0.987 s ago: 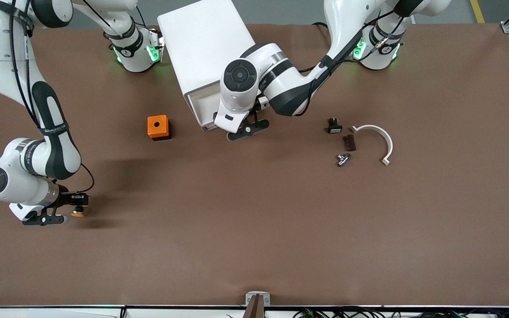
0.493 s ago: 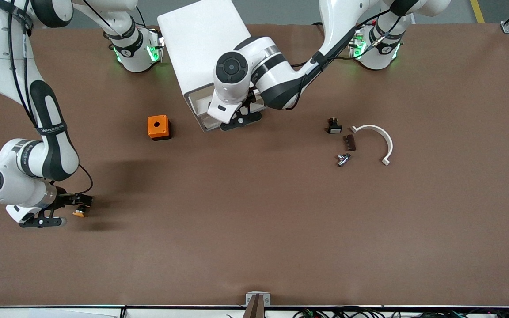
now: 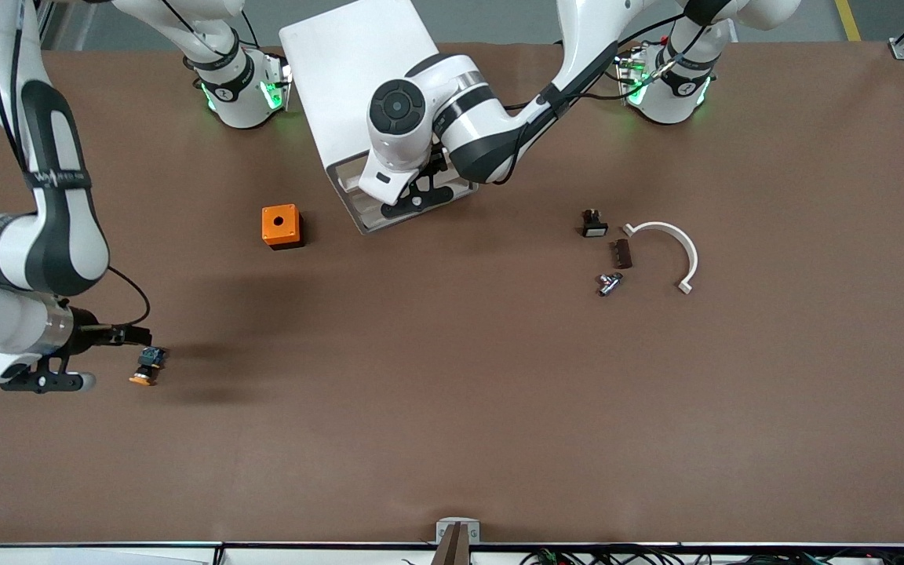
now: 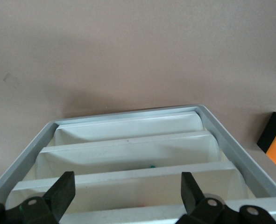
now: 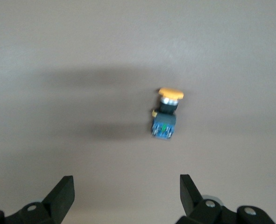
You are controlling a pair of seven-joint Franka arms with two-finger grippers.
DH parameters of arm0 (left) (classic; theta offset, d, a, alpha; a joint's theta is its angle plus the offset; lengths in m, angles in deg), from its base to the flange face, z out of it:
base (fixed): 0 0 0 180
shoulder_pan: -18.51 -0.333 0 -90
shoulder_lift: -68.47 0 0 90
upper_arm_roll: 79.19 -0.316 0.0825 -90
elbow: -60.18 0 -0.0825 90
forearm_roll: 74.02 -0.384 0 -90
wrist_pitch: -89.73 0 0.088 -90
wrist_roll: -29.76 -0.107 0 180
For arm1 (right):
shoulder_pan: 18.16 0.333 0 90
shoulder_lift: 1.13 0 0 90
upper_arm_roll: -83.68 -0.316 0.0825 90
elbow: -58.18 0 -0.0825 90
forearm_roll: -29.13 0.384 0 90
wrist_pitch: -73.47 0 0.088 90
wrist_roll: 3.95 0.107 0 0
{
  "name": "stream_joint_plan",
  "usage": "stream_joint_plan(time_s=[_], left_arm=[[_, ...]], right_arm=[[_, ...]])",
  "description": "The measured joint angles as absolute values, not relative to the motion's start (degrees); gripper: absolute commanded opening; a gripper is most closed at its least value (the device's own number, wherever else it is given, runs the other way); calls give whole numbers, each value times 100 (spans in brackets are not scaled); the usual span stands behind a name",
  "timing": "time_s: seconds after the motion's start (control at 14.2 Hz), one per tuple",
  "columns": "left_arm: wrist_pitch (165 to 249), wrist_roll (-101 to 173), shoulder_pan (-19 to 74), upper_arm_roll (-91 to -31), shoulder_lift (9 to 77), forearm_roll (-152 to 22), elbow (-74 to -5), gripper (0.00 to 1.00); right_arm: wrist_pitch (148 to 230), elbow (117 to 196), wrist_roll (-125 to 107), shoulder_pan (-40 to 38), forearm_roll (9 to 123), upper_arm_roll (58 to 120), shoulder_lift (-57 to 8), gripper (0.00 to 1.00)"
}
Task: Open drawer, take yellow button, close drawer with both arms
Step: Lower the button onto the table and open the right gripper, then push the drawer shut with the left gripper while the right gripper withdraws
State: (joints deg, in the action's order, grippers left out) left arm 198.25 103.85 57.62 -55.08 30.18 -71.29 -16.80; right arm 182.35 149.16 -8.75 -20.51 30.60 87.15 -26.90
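Right wrist view shows the button (image 5: 166,115) lying on its side on the bare brown counter (image 5: 81,46), orange cap, black body and blue rear block all visible, and the right pincer (image 5: 127,196) spread wide and empty above it, a sign that the part is set down. The front view places the button (image 3: 148,367) at the right arm's end of the counter, nearer the camera than the orange cube (image 3: 281,226), with the right pincer (image 3: 67,380) just beside it. Left wrist view alone shows the left pincer (image 4: 128,189) open at the cabinet's (image 3: 358,86) stepped drawer fronts, the top drawer (image 4: 128,186) probably not yet flush; the front view hides that under the arm.
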Motion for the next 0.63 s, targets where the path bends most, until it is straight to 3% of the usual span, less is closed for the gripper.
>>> stream_joint_plan(time_s=[0.28,0.63], left_arm=[[19822,10386,5835,-5507,3017,-6876,-1726,100],[19823,10390,5835,-5512,3018,-6835,-1729,100]], right_arm=[[16946,14773,-489,-1927,3058,8715,-1844,100],[16149,14751,-158,-1697,3059,8712,-957,100]])
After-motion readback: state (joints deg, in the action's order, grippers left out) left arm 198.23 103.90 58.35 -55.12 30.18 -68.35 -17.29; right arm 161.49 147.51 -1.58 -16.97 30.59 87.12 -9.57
